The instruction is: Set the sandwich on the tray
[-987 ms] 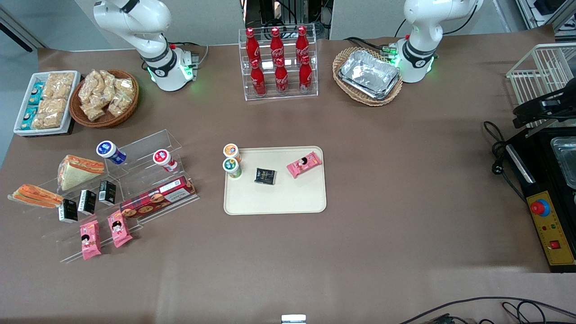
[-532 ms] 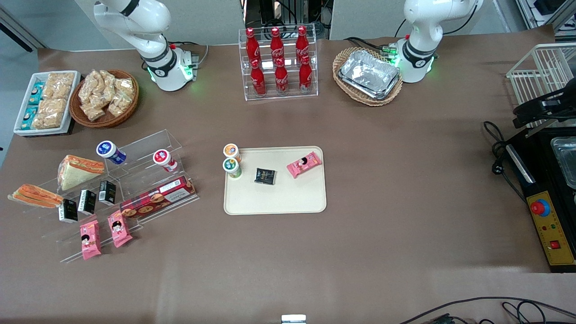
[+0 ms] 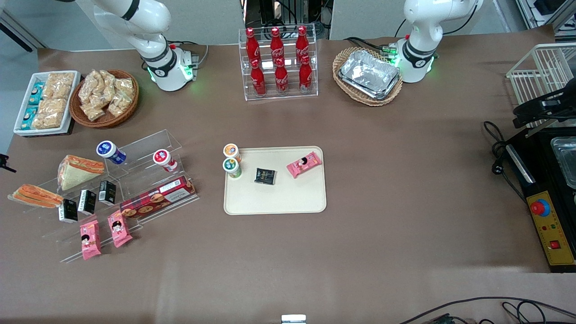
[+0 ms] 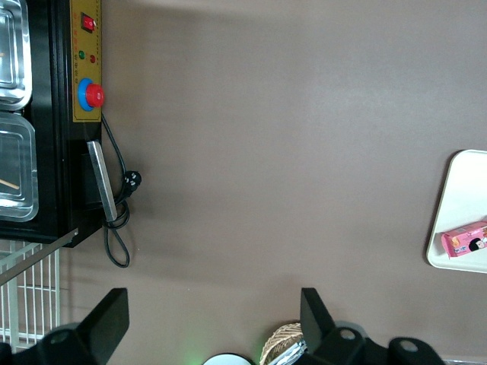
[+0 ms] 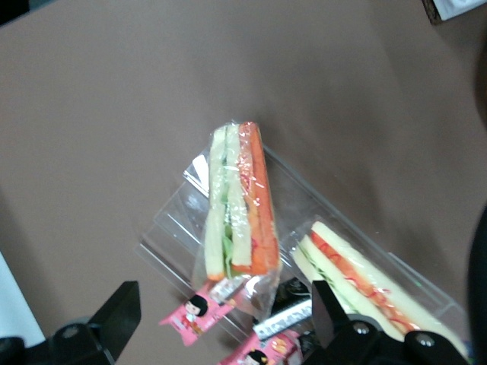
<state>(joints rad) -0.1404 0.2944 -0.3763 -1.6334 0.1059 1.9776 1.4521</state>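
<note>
The sandwich [image 3: 36,195] lies edge-on in clear wrap, with orange, white and green stripes, on the end of a clear acrylic rack [image 3: 135,180] toward the working arm's end of the table. In the right wrist view the sandwich [image 5: 240,201] lies below my gripper [image 5: 224,298], which hangs above it, open, with nothing between its fingers [image 5: 118,308]. A dark part of the arm [image 3: 4,163] shows at the front view's edge. The cream tray [image 3: 274,202] lies mid-table, far from the sandwich, and its corner [image 4: 456,198] shows in the left wrist view.
A second wrapped sandwich [image 3: 76,171] with a broad bread face sits beside the first. Pink snack packs [image 3: 90,238], black cartons [image 3: 85,201], a biscuit box [image 3: 157,198] and yogurt cups [image 3: 162,158] fill the rack. The tray holds two cups [image 3: 231,167], a black packet [image 3: 265,176] and a pink pack [image 3: 304,164].
The working arm has shifted at the top of the front view, and a dark part of it has come into view at the edge near the sandwich. Nothing on the table has moved.
</note>
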